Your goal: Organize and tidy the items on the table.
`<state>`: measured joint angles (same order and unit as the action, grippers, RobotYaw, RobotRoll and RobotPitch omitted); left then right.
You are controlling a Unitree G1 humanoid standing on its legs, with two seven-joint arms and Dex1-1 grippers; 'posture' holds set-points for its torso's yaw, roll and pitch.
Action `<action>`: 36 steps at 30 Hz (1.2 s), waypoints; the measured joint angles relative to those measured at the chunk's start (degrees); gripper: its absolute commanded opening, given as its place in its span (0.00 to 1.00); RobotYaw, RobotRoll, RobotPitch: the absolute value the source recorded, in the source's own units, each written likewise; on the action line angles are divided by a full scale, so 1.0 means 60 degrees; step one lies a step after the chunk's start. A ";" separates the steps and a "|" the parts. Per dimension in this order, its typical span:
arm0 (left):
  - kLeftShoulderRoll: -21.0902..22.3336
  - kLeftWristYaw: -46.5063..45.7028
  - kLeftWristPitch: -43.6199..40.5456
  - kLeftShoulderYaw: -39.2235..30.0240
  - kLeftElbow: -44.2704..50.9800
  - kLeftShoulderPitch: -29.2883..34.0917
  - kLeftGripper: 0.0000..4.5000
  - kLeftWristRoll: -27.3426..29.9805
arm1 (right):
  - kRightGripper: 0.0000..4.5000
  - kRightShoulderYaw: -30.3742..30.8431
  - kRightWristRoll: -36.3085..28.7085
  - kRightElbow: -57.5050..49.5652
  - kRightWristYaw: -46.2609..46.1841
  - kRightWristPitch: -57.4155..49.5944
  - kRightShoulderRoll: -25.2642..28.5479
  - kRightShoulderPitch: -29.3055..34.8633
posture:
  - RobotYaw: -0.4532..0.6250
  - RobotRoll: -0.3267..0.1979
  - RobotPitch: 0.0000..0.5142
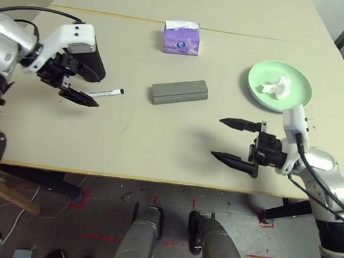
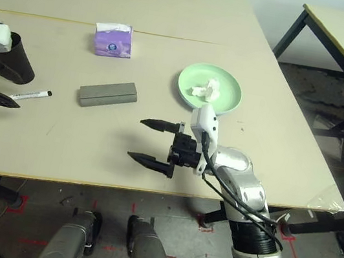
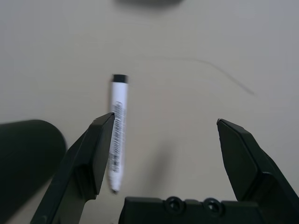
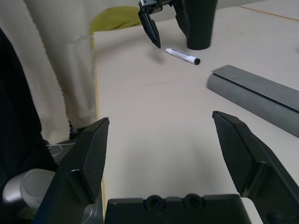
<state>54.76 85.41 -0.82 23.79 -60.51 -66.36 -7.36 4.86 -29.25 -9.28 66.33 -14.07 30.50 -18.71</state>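
Both end effectors (image 1: 78, 92) (image 1: 238, 143) wide open, empty.

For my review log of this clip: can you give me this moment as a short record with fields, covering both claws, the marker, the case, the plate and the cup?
left claw: open, tilted down over the near end of the marker, not gripping it
right claw: open, empty, level above bare table near its front edge
marker: white with black cap, lying flat beside the cup
black cup: upright, partly behind the left wrist
grey glasses case: closed, mid-table
light-green plate: holds the crumpled tissue
purple tissue box: behind the case
table
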 measured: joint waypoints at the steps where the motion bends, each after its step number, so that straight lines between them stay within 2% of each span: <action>1: -0.0108 -0.0223 0.0114 -0.0010 -0.0229 -0.0087 0.99 -0.0188 | 1.00 -0.0010 -0.0002 -0.0053 -0.0034 -0.0001 0.0019 0.0011 | 0.31 0.62 0.39; 5: -0.0527 -0.1071 0.0321 -0.0065 -0.0964 -0.0382 0.99 -0.0754 | 1.00 -0.0025 -0.0004 -0.0176 -0.0065 -0.0002 0.0085 0.0112 | 0.31 0.62 0.39; 12: -0.0878 -0.1369 0.0442 -0.0146 -0.1360 -0.0445 0.99 -0.1198 | 1.00 -0.0025 -0.0004 -0.0223 -0.0084 -0.0009 0.0115 0.0129 | 0.31 0.62 0.37; 26: -0.1073 -0.2341 0.0252 -0.0160 -0.1991 -0.0455 0.99 -0.2167 | 1.00 -0.0025 -0.0007 -0.0298 -0.0136 -0.0049 0.0188 0.0061 | 0.30 0.62 0.37; 36: -0.1168 -0.2765 0.0252 -0.0235 -0.2142 -0.0450 0.99 -0.2313 | 1.00 -0.0026 -0.0027 -0.0471 -0.0180 -0.0171 0.0227 0.0061 | 0.30 0.62 0.36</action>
<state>47.75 68.82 0.69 22.38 -73.37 -69.06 -21.24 4.71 -29.41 -12.11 65.25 -15.09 31.87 -18.35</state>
